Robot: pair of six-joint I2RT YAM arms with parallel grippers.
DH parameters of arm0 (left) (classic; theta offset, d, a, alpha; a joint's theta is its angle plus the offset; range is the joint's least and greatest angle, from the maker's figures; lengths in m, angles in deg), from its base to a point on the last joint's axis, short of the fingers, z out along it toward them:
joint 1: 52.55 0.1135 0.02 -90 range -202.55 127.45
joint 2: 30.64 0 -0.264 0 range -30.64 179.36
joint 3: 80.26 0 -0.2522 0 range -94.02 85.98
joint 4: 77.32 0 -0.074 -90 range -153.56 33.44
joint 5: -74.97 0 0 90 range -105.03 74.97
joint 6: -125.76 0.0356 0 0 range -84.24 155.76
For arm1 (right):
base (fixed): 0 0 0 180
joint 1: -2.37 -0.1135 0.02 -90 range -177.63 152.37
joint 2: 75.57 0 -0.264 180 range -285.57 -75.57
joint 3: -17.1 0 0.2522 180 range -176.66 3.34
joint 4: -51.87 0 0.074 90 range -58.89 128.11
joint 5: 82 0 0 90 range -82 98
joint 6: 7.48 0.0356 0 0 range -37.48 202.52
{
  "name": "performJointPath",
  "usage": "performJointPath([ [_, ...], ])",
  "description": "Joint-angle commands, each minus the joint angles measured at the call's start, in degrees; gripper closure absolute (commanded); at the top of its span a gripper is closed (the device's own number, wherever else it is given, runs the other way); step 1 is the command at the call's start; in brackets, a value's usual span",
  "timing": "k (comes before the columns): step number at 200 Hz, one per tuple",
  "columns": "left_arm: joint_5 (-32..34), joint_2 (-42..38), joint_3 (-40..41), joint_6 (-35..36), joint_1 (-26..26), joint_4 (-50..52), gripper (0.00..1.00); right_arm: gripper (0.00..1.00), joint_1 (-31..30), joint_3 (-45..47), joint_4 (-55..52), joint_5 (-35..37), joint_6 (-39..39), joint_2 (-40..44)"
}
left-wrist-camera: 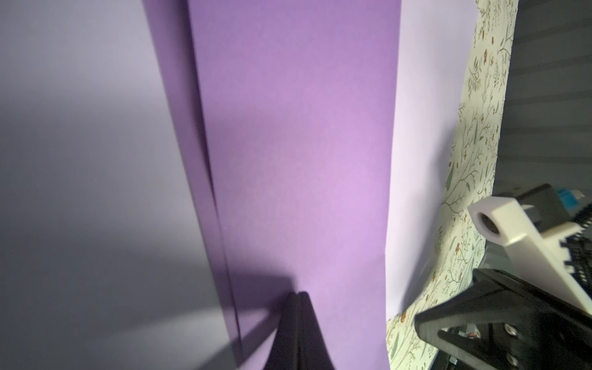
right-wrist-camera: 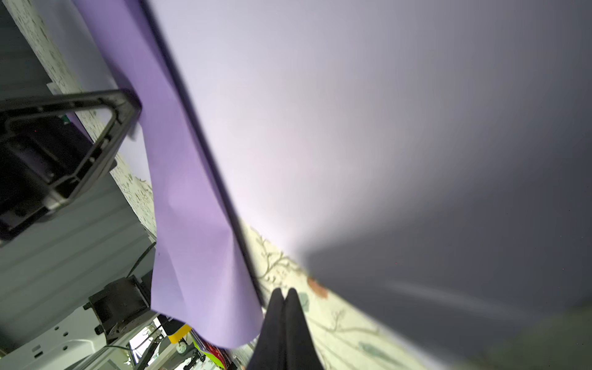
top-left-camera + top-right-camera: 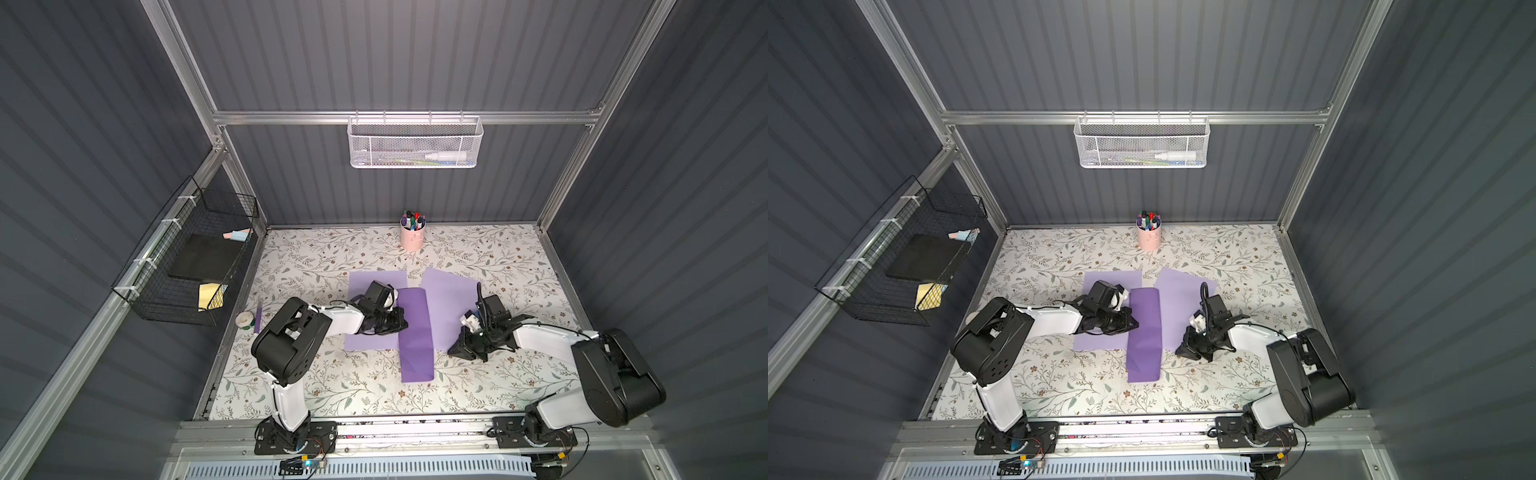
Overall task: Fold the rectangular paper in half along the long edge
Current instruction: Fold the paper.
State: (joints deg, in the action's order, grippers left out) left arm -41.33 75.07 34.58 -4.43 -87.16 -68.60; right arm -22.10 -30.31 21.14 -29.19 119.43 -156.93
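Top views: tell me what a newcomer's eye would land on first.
A dark purple paper strip lies mid-way on the floral table, overlapping a left lilac sheet and a right lilac sheet. The left gripper, shut, meets the strip's left edge; the right gripper, shut, sits at the right lilac sheet's near edge. A pink cup of markers stands at the back.

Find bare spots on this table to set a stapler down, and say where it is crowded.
Free: back corners either side of the cup; front strip of table nearer than the papers. Crowded: the middle, with folded paper, two pale sheets, left gripper and right gripper.
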Motion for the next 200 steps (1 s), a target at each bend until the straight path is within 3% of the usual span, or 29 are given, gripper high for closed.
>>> performJointPath([
  [1,6.59,5.57,3.71,0.08,0.6,11.72,1.0,1.0,-4.67,-3.44,-4.28,1.15,0.84,2.68],
  [57,6.44,5.65,3.61,0.13,0.6,11.72,1.0,1.0,-14.89,-6.61,2.59,1.23,5.78,-6.82],
  [108,6.44,5.64,3.76,0.18,0.6,11.76,1.0,1.0,-15.24,-1.38,6.54,3.36,8.59,-10.16],
  [139,6.31,5.89,3.76,0.16,0.6,11.72,1.0,1.0,-12.32,5.97,4.24,4.6,8.26,-6.42],
  [165,6.26,5.93,3.8,0.13,0.61,11.55,1.0,1.0,-6.28,11.55,-1.12,3.95,5.64,1.85],
  [200,5.92,6.26,3.82,0.17,0.64,11.26,1.0,1.0,-5.01,5.58,-7.98,2.92,5.34,11.38],
])
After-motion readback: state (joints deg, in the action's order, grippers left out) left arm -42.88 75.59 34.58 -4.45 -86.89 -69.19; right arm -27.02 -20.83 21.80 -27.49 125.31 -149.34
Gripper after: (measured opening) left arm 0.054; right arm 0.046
